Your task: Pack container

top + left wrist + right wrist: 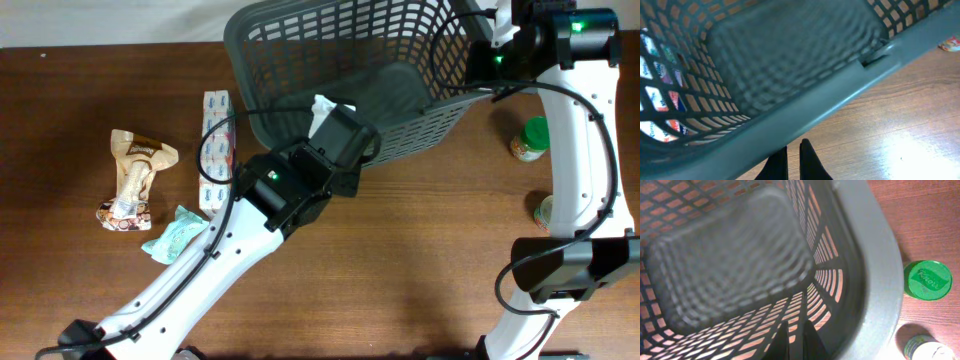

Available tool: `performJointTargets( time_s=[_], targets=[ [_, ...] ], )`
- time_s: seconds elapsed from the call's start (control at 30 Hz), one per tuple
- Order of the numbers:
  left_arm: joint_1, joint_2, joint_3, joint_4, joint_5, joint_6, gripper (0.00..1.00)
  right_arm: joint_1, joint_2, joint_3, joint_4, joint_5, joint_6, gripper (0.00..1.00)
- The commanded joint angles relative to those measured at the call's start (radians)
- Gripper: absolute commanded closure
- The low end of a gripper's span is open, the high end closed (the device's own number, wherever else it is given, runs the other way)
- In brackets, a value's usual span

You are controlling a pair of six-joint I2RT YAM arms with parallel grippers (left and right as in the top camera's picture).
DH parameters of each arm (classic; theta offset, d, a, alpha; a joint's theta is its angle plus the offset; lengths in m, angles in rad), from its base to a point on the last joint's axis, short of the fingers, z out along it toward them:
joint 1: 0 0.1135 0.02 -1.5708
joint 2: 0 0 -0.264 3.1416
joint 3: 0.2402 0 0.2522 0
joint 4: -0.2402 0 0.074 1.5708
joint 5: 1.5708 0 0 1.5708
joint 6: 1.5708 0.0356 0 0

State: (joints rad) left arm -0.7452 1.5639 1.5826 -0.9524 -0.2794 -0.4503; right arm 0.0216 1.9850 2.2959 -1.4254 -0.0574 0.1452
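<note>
The container (400, 90), a big dark grey lattice basket, is held up over the table's back middle, and I see nothing inside it. My left gripper (330, 118) sits at its front left rim. In the left wrist view the left gripper (794, 150) is shut on the basket rim (805, 100) over the wood. My right gripper (497, 45) holds the basket's right side. In the right wrist view the right gripper (795, 335) is shut on the basket's slotted wall, left of the rim (875, 255).
Right of the basket stand a green-lidded jar (530, 140) (927, 280) and a tin can (545, 212) (925, 350). To the left lie a long white printed pack (215, 150), a brown snack bag (135, 175) and a teal packet (175, 232).
</note>
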Motion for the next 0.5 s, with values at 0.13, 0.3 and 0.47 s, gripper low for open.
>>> performJointTargets(
  time_s=[0.13, 0.3, 0.47],
  targets=[
    [0.050, 0.008, 0.021, 0.001, -0.016, -0.008, 0.98, 0.005, 0.004, -0.007, -0.025, 0.005, -0.011, 0.96],
    [0.083, 0.008, 0.021, 0.002, -0.016, -0.008, 0.98, 0.005, 0.004, -0.007, -0.037, 0.005, -0.011, 0.96],
    [0.114, 0.008, 0.021, 0.002, -0.016, -0.008, 0.98, 0.005, 0.004, -0.007, -0.045, 0.005, -0.011, 0.96]
  ],
)
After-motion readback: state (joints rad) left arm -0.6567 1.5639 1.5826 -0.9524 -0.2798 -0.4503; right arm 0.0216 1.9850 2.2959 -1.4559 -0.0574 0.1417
